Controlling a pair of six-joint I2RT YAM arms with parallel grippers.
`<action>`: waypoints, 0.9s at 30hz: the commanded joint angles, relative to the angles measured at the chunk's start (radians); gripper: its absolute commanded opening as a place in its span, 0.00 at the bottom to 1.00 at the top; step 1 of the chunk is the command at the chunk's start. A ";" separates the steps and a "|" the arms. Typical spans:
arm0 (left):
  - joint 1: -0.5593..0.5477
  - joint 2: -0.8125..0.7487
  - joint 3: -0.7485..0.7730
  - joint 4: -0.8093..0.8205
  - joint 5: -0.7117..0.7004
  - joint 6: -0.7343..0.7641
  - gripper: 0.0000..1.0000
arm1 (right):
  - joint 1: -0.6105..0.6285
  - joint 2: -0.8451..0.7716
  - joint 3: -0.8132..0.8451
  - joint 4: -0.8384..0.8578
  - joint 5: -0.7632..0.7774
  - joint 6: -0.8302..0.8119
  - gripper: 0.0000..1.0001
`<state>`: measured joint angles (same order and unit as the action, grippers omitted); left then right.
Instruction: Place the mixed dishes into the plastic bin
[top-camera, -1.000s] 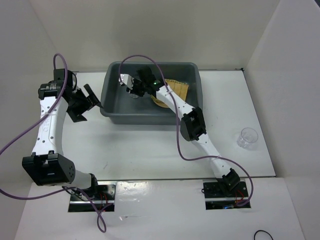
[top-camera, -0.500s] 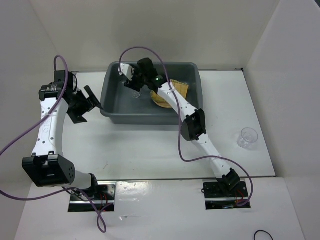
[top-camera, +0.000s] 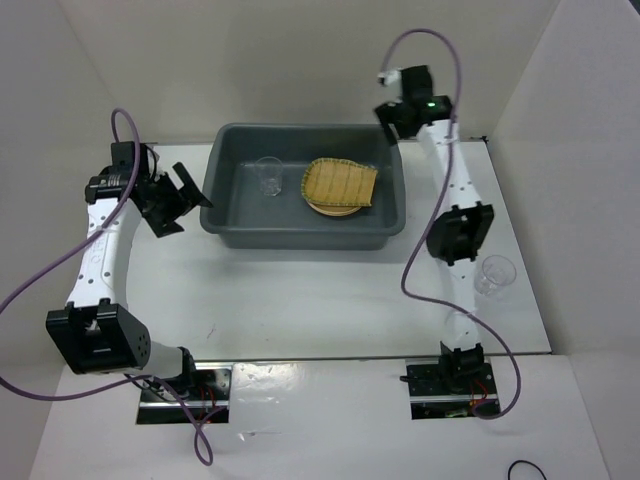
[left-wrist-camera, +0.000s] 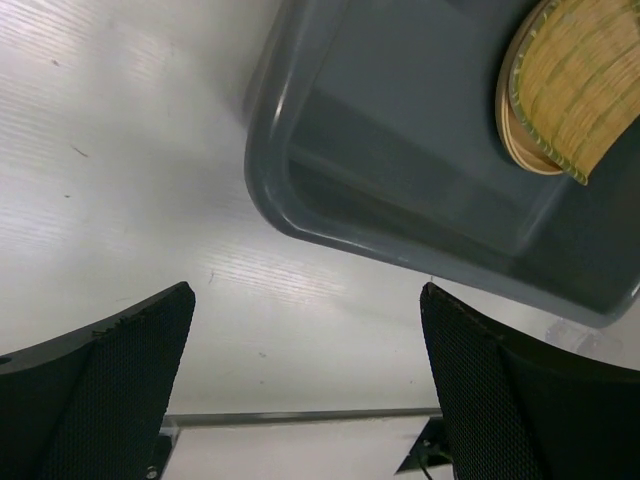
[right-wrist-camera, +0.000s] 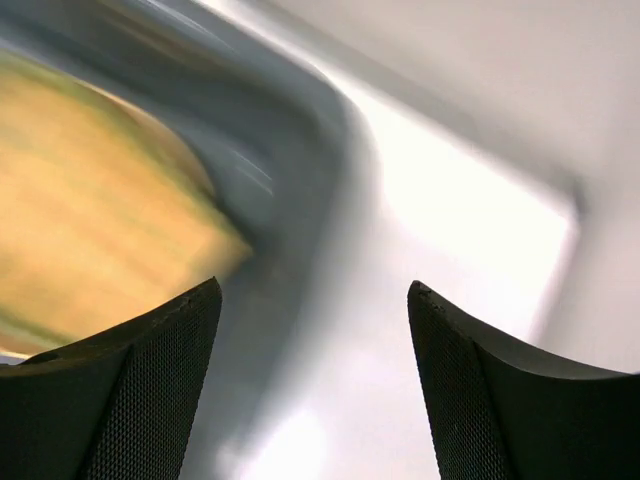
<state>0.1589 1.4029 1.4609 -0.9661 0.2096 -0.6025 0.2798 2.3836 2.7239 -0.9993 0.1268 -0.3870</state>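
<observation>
**When Fetching the Last Cup, Come Down Straight**

When reaching for the last cup (top-camera: 496, 275), start from where the right gripper (top-camera: 393, 118) hangs: high above the bin's far right corner, fingers (right-wrist-camera: 120, 400) spread wide with nothing between them (wrist view smeared, but the gap is plain).

Already inside the bin (top-camera: 300, 238):
- The first cup (top-camera: 268, 177), upright toward the far left.
- The woven tray (top-camera: 341, 183), lying on a tan plate (top-camera: 322, 208) toward the right. Cannot tell whether a second plate sits beneath.

Only the last cup is left outside, upright on the table (top-camera: 300, 300), well to the right of the bin and nearer the robot than the bin's front wall.

- **Approach:** Mind the right arm's elbow (top-camera: 460, 235), just beside that cup; fold back slowly to avoid nudging it over.
- **Grasp:** Descend from directly above and straddle the rim with one finger on each side. Squeeze gently, since thin clear plastic likely flexes and slips.
- **Carry:** Lift well above the bin's rim before crossing it.
- **Release:** Aim for bare floor between the first cup and the tray, and release low.

Leave the left gripper (top-camera: 185, 195) parked just left of the bin, fingers (left-wrist-camera: 100, 400) apart and empty.
</observation>
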 joint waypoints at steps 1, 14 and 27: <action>0.005 -0.006 -0.037 0.104 0.100 0.009 1.00 | -0.206 -0.092 -0.120 -0.190 0.037 0.046 0.80; 0.005 -0.061 -0.136 0.135 0.109 0.009 1.00 | -0.266 -0.810 -1.320 0.254 0.100 0.109 0.82; 0.005 -0.061 -0.126 0.064 0.100 0.069 1.00 | -0.266 -0.952 -1.704 0.393 0.371 0.054 0.82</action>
<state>0.1589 1.3758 1.3220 -0.8909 0.2962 -0.5591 0.0132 1.4929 1.0542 -0.6964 0.3965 -0.3141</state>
